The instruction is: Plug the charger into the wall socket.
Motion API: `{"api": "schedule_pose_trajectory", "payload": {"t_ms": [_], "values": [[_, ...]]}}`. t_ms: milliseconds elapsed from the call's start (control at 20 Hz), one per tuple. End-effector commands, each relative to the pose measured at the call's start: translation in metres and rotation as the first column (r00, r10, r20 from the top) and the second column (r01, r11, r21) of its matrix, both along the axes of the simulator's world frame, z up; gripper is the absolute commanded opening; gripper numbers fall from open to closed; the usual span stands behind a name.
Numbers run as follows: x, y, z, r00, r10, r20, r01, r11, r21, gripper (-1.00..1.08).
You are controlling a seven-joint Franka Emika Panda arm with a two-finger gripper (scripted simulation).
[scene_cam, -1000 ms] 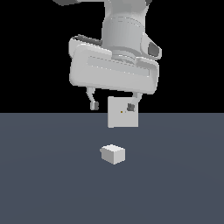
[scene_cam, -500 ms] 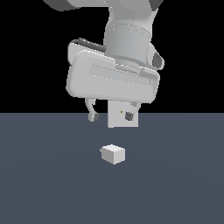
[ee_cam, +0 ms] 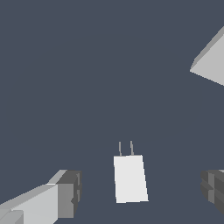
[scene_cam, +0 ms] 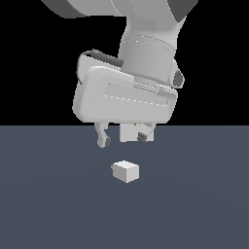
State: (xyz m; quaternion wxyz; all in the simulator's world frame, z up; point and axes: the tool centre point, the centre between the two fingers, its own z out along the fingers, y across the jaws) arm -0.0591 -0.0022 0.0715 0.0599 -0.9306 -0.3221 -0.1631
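A small plain white cube-like charger block [scene_cam: 126, 171] was seen lying on the flat dark grey-blue floor [scene_cam: 48, 204], free of any grasp. In the wrist view the same charger [ee_cam: 130, 178] was shown as a white rectangular body with two thin grey prongs projecting from one end, pointing away from the camera.

The white two-fingered gripper of the arm [scene_cam: 121, 140] was held above the charger, not touching it. Its fingers were spread wide and nothing was held between them: in the wrist view one dark-padded fingertip [ee_cam: 69, 193] and the other [ee_cam: 213, 188] were placed on either side of the charger, each well clear of it.

A flat upright white square wall socket plate [scene_cam: 131, 133] was located behind the gripper in the exterior view, largely hidden by the gripper's broad white housing, so that only its lower part could be made out between the fingers; a tiny orange dot was just visible on it. In the wrist view only a pale corner of the plate [ee_cam: 212, 63] was shown at the frame's edge, well apart from the charger.
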Motion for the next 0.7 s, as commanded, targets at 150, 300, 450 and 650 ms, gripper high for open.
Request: {"api": "schedule_pose_trajectory", "payload": {"t_ms": [150,300,450,650], "values": [[-0.0024,0.0005,-0.0063,0.999,0.039,0.017,-0.039,0.999,0.007,1.0],[-0.0031,0.0005,-0.008,0.999,0.049,0.021,-0.049,0.999,0.008,1.0],[-0.0032,0.0003,-0.008,0.999,0.047,0.02,-0.047,0.999,0.008,1.0],[-0.0034,0.0003,-0.0124,0.999,0.048,0.02,-0.048,0.999,0.008,1.0]]}}
